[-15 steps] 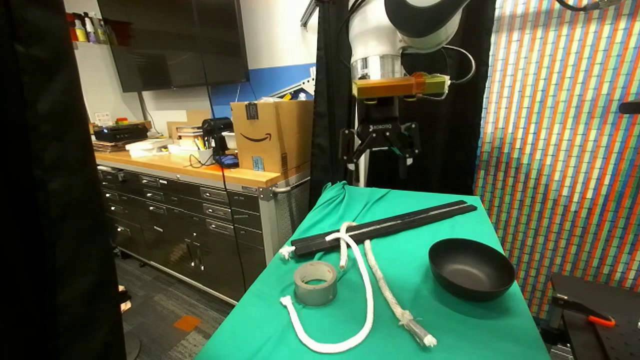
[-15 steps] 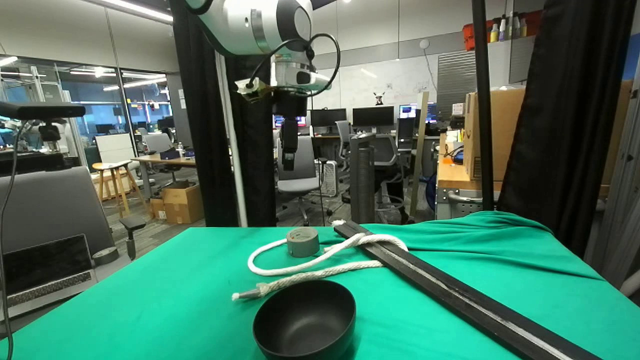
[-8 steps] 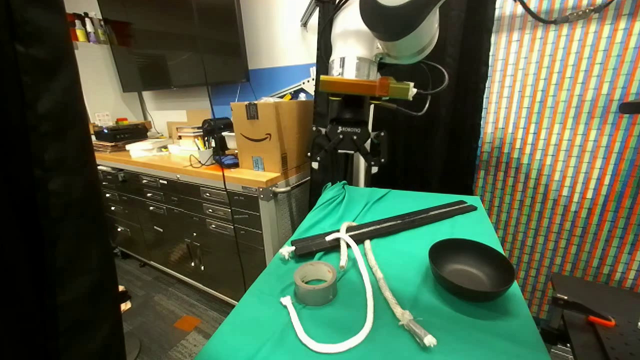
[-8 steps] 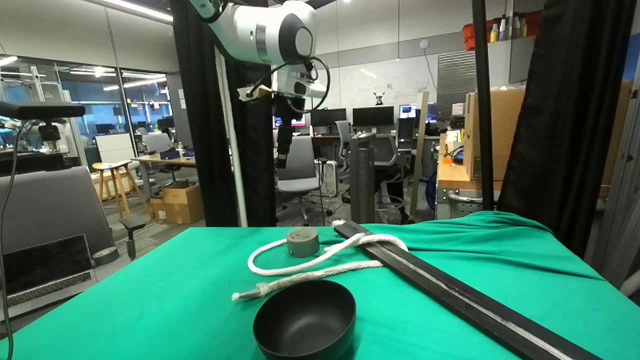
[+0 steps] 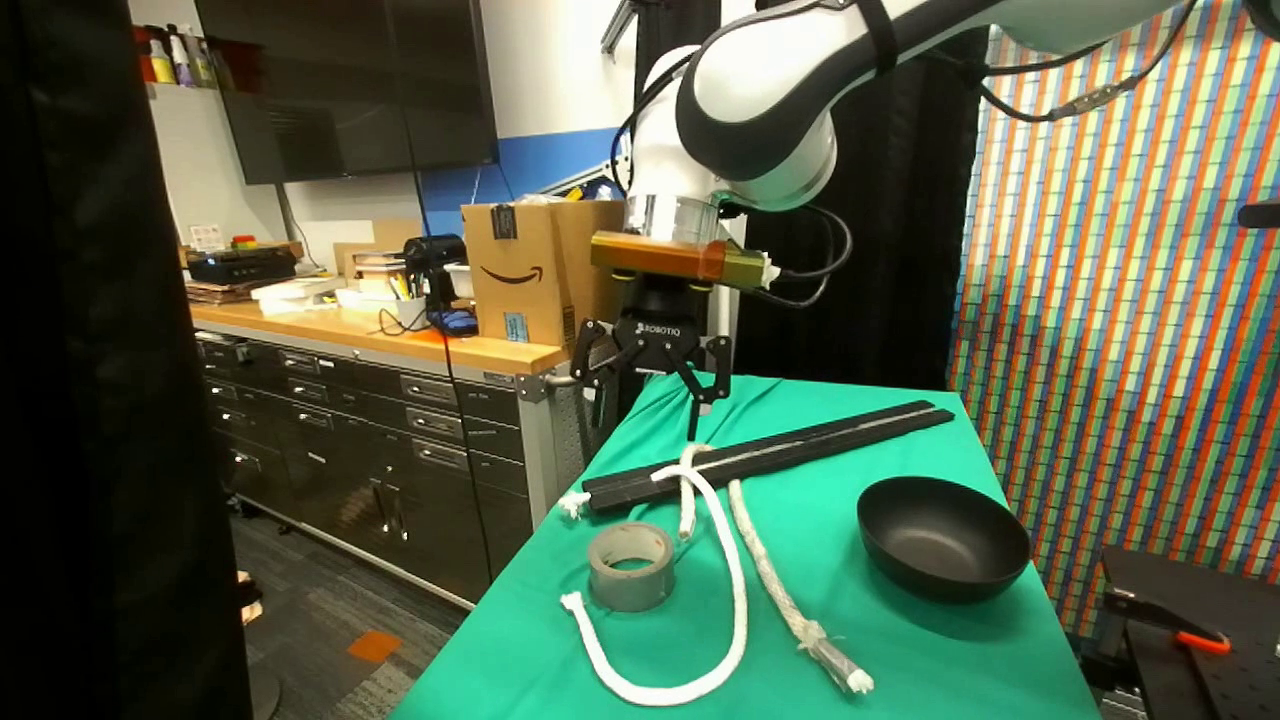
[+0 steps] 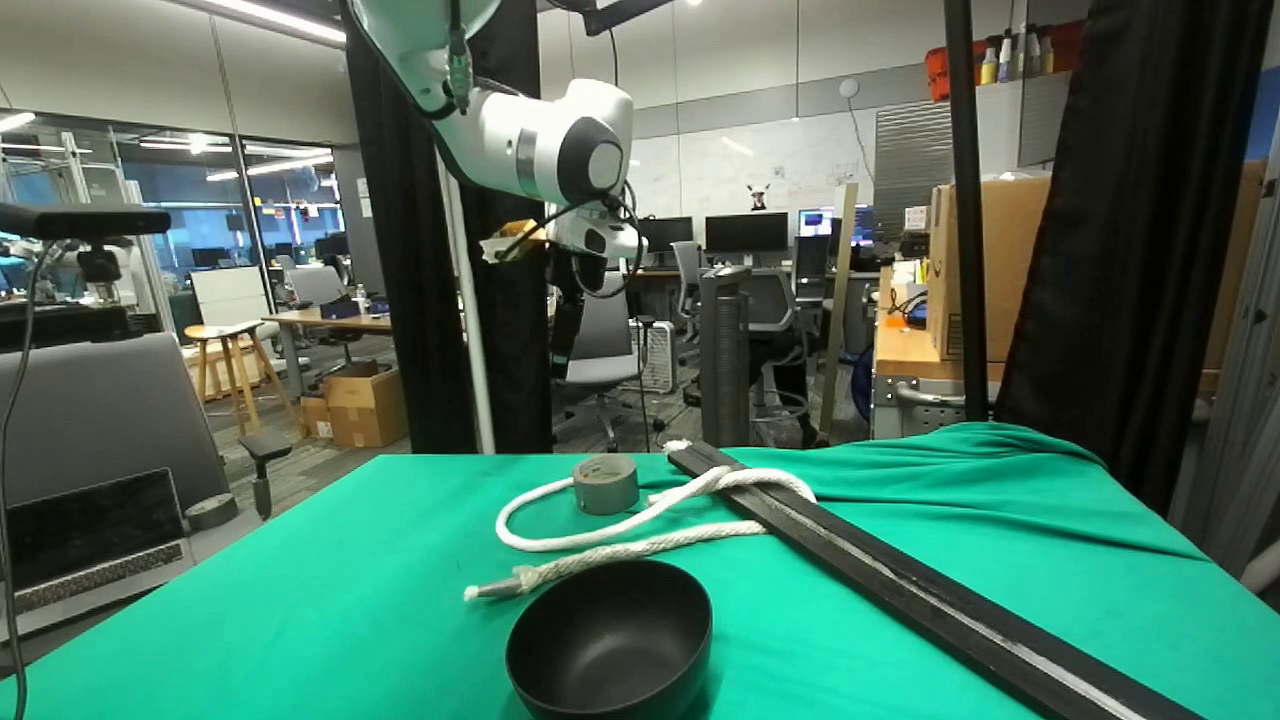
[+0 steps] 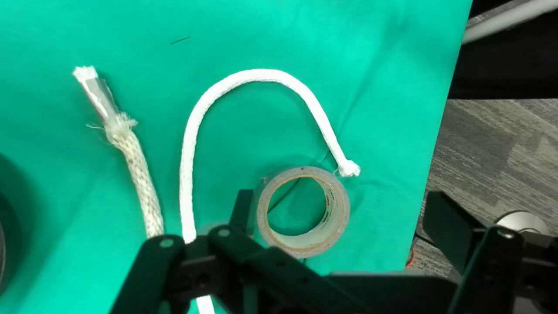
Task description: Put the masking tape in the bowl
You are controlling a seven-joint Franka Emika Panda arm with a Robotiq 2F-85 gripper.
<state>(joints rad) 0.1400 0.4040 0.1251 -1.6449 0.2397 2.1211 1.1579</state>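
- Far left in an exterior view, a black curtain (image 5: 100, 400) cuts off the left side of the drawer cabinet (image 5: 350, 420).
- The tape (image 5: 632, 592) lies flat on the green-covered counter (image 5: 500, 670), well apart from the bowl (image 5: 943, 545); whether it touches the frayed end of the white rope (image 5: 738, 590) just beside it is hard to tell.
- The pincer (image 5: 645, 428) hangs above the counter, its fingers spread apart; one blurs into the dark background. In an exterior view the pincer (image 6: 558, 368) stands side-on, so its fingers overlap.
- In the wrist view the pincer hides part of the white rope.
- The black bar (image 5: 780, 452) runs off the lower edge in an exterior view (image 6: 880, 572).
- The braided rope (image 5: 772, 575) drops from sight at the bar.
- The bowl stands far right; the wrist view shows only a dark sliver (image 7: 8, 235).
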